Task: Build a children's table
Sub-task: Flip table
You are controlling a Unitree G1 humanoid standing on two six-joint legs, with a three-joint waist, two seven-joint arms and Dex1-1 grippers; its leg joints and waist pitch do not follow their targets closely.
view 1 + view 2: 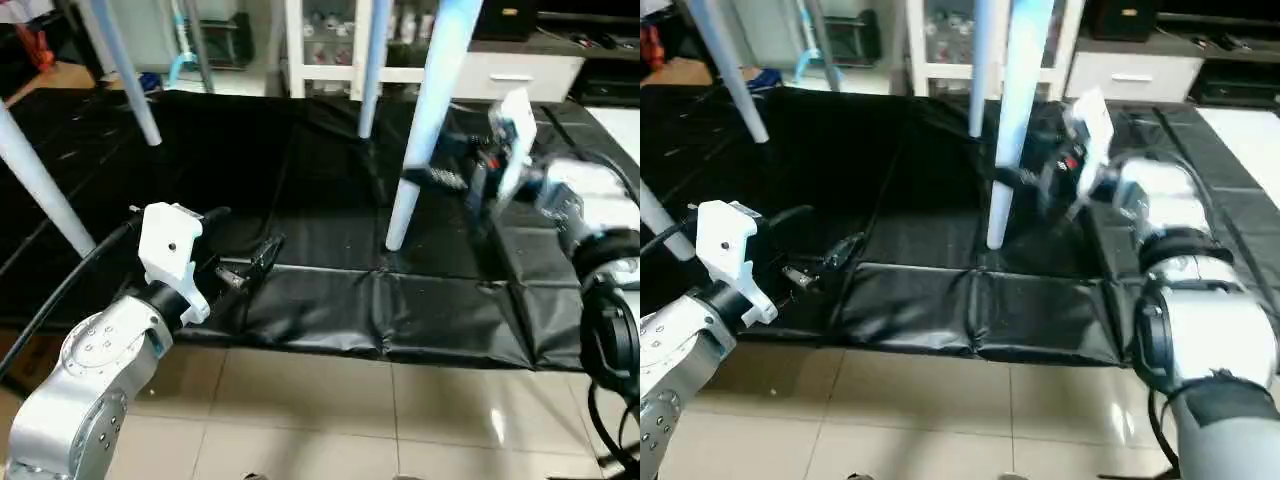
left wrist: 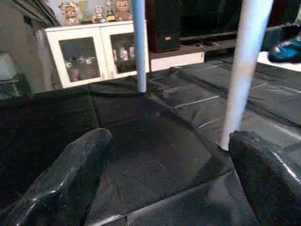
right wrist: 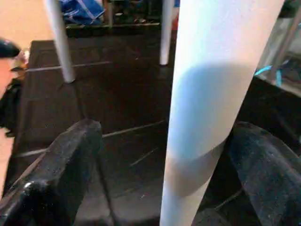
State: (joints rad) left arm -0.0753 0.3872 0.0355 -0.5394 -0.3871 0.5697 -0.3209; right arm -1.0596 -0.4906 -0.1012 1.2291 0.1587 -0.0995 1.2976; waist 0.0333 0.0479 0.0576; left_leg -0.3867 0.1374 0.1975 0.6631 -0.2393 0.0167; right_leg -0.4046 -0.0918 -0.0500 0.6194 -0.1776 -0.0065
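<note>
Surface: black padded mat (image 1: 330, 300) with seams, laid over a raised work table above pale glossy floor tiles (image 1: 300, 420).
Room: white glass-door cabinet (image 2: 89, 54) and a white drawer unit (image 1: 515, 75) behind the mat.
Table: the children's table stands on the mat on long tapered white plastic legs; the nearest leg (image 1: 425, 120) stands upright at mid-mat.
Left gripper (image 1: 250, 265): released, jaws spread, low above the mat's near edge, grasping nothing.
Right gripper (image 3: 160, 155): spread wide, black fingers (image 3: 61, 160) either side of the nearest leg.
Left wrist view: toy figures (image 2: 96, 12) atop the cabinet.
</note>
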